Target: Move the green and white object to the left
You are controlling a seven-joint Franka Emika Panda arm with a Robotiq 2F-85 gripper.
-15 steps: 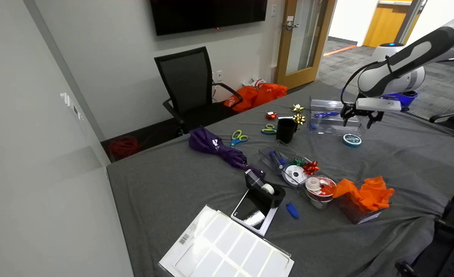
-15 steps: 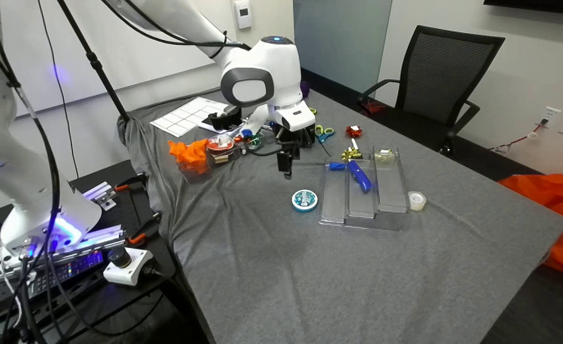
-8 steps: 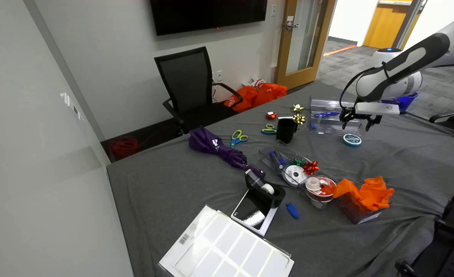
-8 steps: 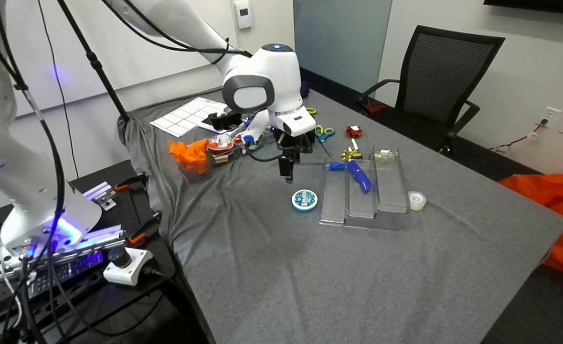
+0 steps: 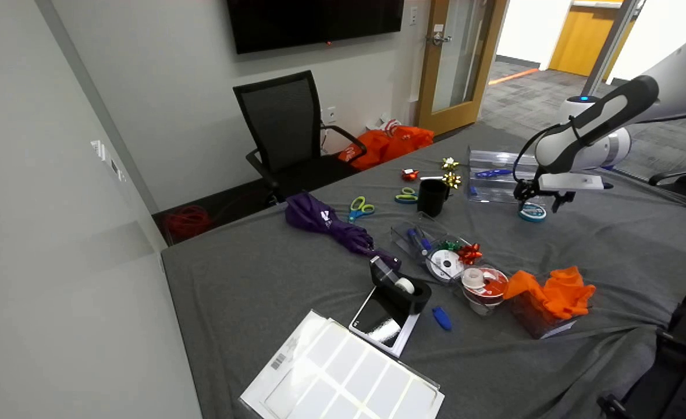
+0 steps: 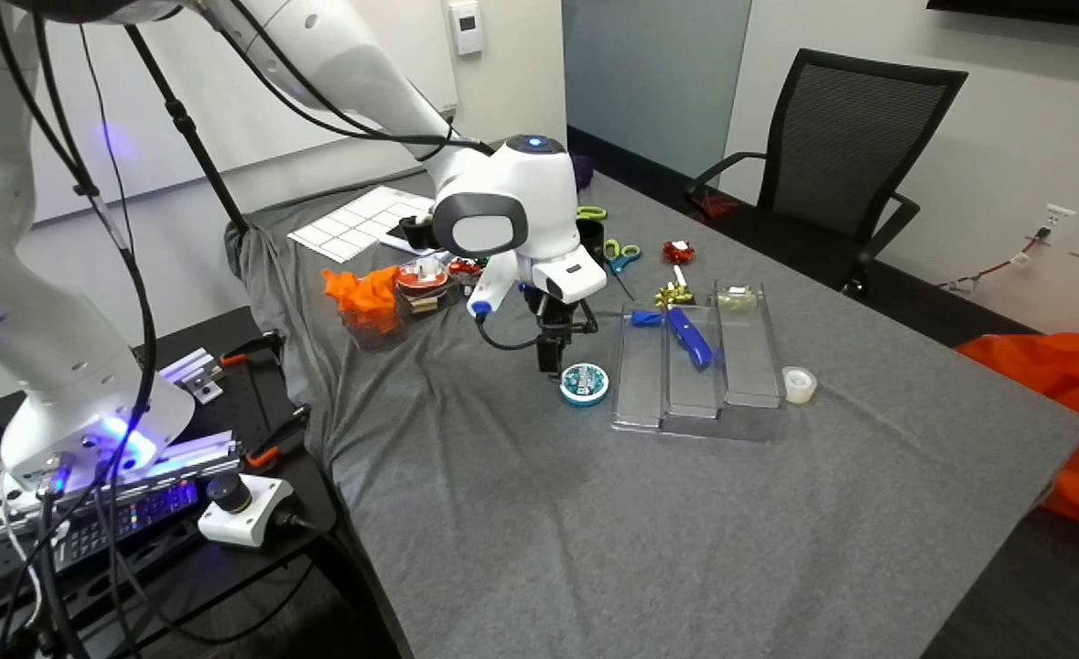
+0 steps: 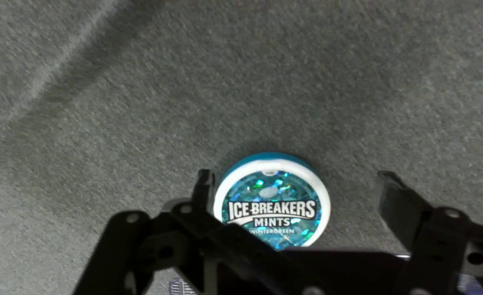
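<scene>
The green and white object (image 7: 274,184) is a flat round mints tin with a teal side, a white rim and a teal-green label. It lies flat on the grey cloth in both exterior views (image 5: 533,214) (image 6: 584,384). My gripper (image 7: 297,177) is open, with its fingers on either side of the tin in the wrist view. The left finger looks close to the tin's left edge; I cannot tell if it touches. The right finger stands well apart from it. The gripper's body hides the tin's lower edge. The fingertips are above the tin in both exterior views (image 5: 539,208) (image 6: 552,368).
A clear stepped tray (image 6: 640,403) with blue items stands close beside the tin. A tape roll (image 6: 799,384) sits past it. A black mug (image 5: 433,198), a clear bin with ribbon spools (image 5: 446,266) and a box with orange cloth (image 5: 558,294) stand farther off.
My gripper has come down but is still above the tin. The fingers stay open. The tin and the other objects have not moved.
</scene>
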